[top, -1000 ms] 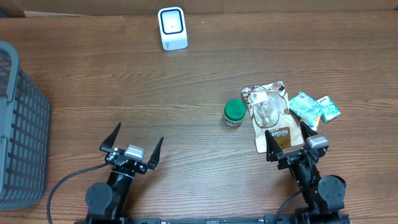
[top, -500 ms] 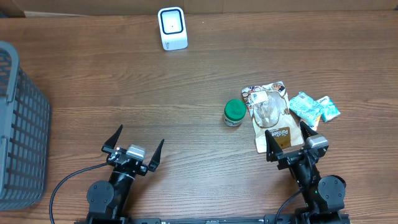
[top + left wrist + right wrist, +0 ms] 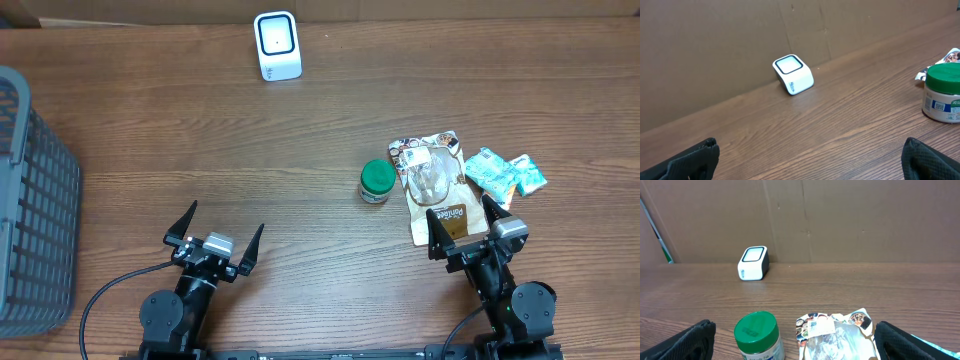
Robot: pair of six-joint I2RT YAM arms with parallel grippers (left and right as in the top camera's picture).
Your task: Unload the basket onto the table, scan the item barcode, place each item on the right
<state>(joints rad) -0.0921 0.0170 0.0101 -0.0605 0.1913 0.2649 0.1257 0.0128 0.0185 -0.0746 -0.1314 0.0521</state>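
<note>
Overhead view: three items sit on the right half of the worktop [image 3: 200,130]; I hold none of them.
Item A: jar [image 3: 376,183], upright, green screw lid, white label. The left wrist view shows a small printed block on the label; I cannot tell if it is the barcode.
Item B: pouch [image 3: 435,188], brown and glossy, with pictures along its far edge. It lies flat just right of the jar.
Item C: packets [image 3: 505,172], teal and crinkled, just right of the pouch.
Reader: scanner [image 3: 277,45], a white box with a dark-rimmed window, at the far edge, well apart from the items.
Left edge: basket [image 3: 35,200], grey mesh.
Left arm: left gripper [image 3: 222,222], jaws wide and empty, over bare wood.
Right arm: right gripper [image 3: 459,205], jaws wide and empty, over the pouch's near end.
</note>
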